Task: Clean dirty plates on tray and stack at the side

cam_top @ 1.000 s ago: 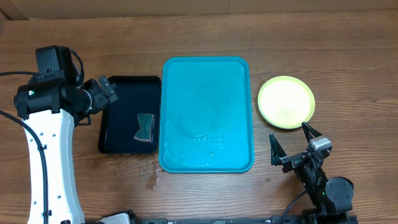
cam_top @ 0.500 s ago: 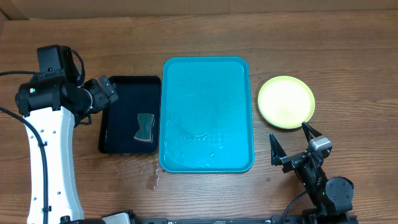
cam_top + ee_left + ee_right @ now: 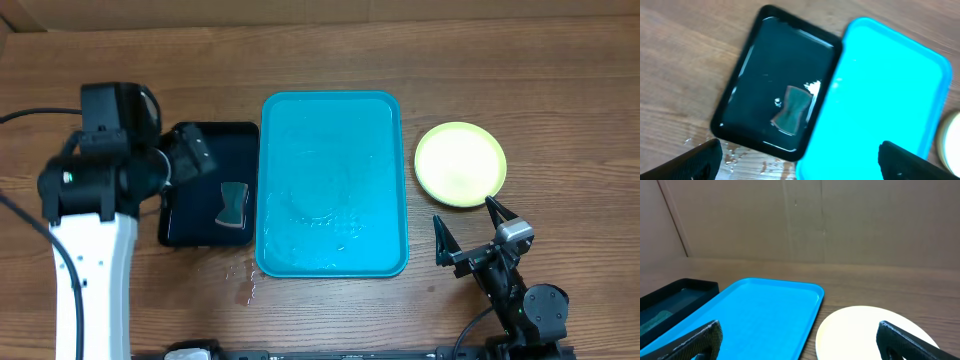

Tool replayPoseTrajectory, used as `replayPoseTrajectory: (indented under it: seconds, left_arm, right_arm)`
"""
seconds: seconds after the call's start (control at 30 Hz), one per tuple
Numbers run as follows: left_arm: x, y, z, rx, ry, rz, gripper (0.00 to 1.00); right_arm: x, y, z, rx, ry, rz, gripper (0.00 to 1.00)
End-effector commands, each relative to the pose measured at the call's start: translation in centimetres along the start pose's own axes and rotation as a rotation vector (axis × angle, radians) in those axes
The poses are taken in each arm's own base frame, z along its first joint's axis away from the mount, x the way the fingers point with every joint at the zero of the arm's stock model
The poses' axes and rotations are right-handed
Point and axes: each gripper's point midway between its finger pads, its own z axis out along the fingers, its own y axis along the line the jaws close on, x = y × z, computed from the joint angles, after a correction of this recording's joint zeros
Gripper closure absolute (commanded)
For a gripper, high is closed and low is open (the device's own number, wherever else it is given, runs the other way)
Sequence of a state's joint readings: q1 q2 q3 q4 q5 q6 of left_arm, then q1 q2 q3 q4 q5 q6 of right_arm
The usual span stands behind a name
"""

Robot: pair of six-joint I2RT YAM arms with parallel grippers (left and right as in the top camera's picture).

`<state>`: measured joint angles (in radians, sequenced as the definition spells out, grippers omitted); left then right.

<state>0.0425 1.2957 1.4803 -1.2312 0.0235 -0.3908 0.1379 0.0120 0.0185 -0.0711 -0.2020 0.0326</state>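
The turquoise tray point(image 3: 335, 150) lies mid-table and holds only a wet film. Right of it, on the wood, rests a yellow-green rimmed plate point(image 3: 460, 164) with a pale, clean centre; whether others lie under it I cannot tell. My right gripper point(image 3: 468, 232) stands open just in front of that plate, nothing between its fingers. In the right wrist view, the plate point(image 3: 865, 335) and tray point(image 3: 755, 315) lie ahead of the open gripper point(image 3: 802, 345). My left gripper point(image 3: 807, 162) hovers open over the black tray point(image 3: 780, 65).
A smaller black tray point(image 3: 195, 215) sits against the turquoise tray's left side, wet inside, with a dark sponge point(image 3: 234, 205) in it. Water drops point(image 3: 243, 280) spot the wood at its front corner. A cardboard wall point(image 3: 805, 220) closes off the back.
My left arm has swung rightward, bringing its wrist over the black tray. The right arm, the plate and both trays have not moved.
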Motion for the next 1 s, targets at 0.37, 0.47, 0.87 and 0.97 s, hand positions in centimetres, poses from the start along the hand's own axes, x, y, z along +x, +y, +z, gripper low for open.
replayPoseTrajectory:
  seconds: [0.37, 0.47, 0.87, 0.97]
  left_arm:
    - [2.3, -0.6, -5.3, 0.089, -0.142, 0.036, 0.00]
    - [4.0, 0.2, -4.7, 0.083, -0.130, 0.035, 0.00]
    - [11.8, 3.9, -0.9, 0.081, -0.132, 0.035, 0.00]
    - [11.7, 3.8, -0.7, 0.127, -0.234, 0.036, 0.00]
  right_arm:
    - [0.2, -0.3, 0.0, 0.014, -0.005, -0.004, 0.00]
    - [0.2, -0.3, 0.0, 0.014, -0.005, -0.004, 0.00]
    - [0.2, -0.3, 0.0, 0.014, -0.005, -0.004, 0.00]
    - [0.2, -0.3, 0.0, 0.014, -0.005, -0.004, 0.00]
